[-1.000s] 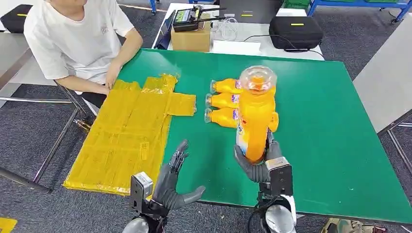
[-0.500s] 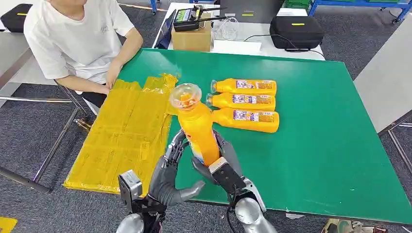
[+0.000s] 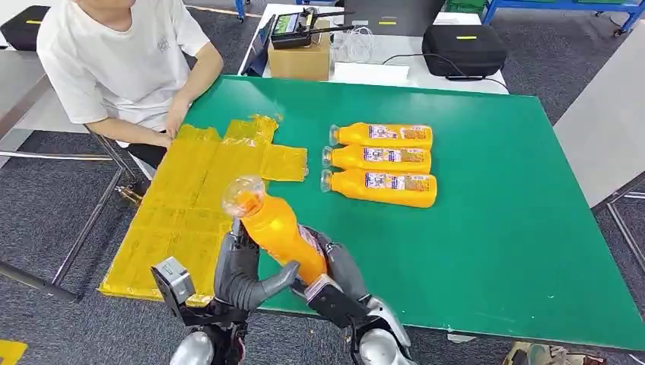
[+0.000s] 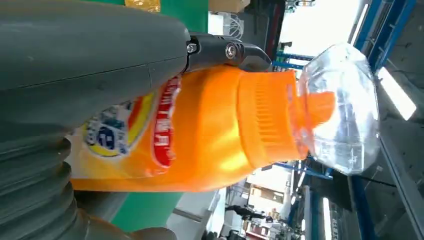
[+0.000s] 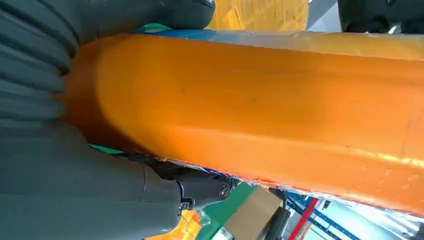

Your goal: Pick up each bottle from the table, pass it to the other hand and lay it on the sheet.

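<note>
The grey left hand (image 3: 242,275) is open beside the grey right hand (image 3: 332,275), which wraps its fingers around one orange plastic bottle with a clear domed cap (image 3: 275,229), held tilted above the near edge of the green table (image 3: 502,228), cap toward 10 o'clock. The crinkled yellow sheet (image 3: 190,205) lies at 11 o'clock. Three more orange bottles (image 3: 384,162) lie side by side at 1 o'clock, while a person in a white shirt (image 3: 125,65) sits beyond the sheet.

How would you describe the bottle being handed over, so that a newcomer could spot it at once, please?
On the green table, look at the near edge, beside the yellow sheet. There the right hand grips one orange bottle. Unlike the three bottles lying flat in a row, it is lifted and tilted, clear cap toward the sheet.
</note>
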